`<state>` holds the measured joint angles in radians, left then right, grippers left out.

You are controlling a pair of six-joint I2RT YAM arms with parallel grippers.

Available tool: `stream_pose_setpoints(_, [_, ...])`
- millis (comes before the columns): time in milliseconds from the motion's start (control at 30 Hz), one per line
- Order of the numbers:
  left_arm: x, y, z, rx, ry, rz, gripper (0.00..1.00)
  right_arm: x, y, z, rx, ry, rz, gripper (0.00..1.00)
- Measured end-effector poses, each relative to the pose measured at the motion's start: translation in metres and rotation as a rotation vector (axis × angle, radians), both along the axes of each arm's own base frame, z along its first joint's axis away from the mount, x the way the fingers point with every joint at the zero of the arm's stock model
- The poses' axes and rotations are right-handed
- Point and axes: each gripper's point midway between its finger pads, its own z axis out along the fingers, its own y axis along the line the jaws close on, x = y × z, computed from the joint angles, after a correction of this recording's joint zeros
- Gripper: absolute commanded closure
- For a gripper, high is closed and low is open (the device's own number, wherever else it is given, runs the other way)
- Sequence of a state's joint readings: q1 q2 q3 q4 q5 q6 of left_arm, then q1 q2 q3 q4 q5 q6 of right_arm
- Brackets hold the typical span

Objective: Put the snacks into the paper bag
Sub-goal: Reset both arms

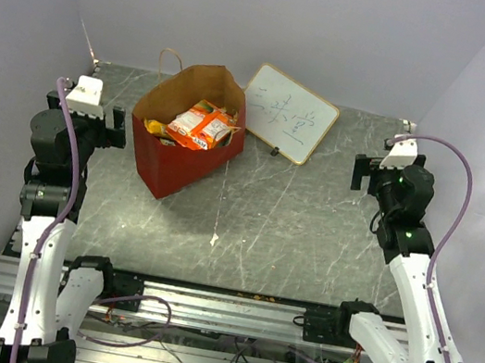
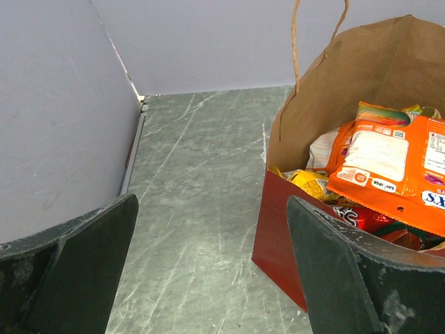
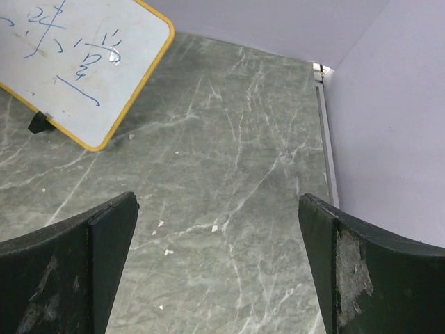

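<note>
- Snacks lie heaped inside the paper bag, reaching close to its rim. A large orange packet lies tilted on top. A yellow pack and a red pack show partly beneath it.
- Paper bag: it stands upright on the bench, left of centre and toward the far side. It is red outside and brown kraft inside, and its mouth is open. A thin loop handle rises from the far rim.
- Left gripper: its jaws are spread wide and hold nothing. It hangs above the bench just left of the bag. In the wrist view its right finger overlaps the bag's red wall; whether they touch cannot be told.
- Right gripper: its jaws are spread wide and hold nothing. It hangs above the bench near the right edge, well apart from the bag.
- White writing board: it has a yellow frame and blue marks, and it leans on a small black foot. It stands just beside the bag, on its right.
- Pale specks: they are scattered on the bench surface below the right gripper.
</note>
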<state>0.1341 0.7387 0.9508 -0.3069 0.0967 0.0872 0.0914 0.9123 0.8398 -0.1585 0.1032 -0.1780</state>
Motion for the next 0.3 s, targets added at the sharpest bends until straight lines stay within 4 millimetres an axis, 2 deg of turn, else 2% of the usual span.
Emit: stream_pose_setpoints(300, [0.0000, 0.0001, -0.0001, 0.003, 0.000, 0.000, 0.01, 0.0000, -0.0022, 0.0000, 0.000, 0.000, -0.006, 0.00])
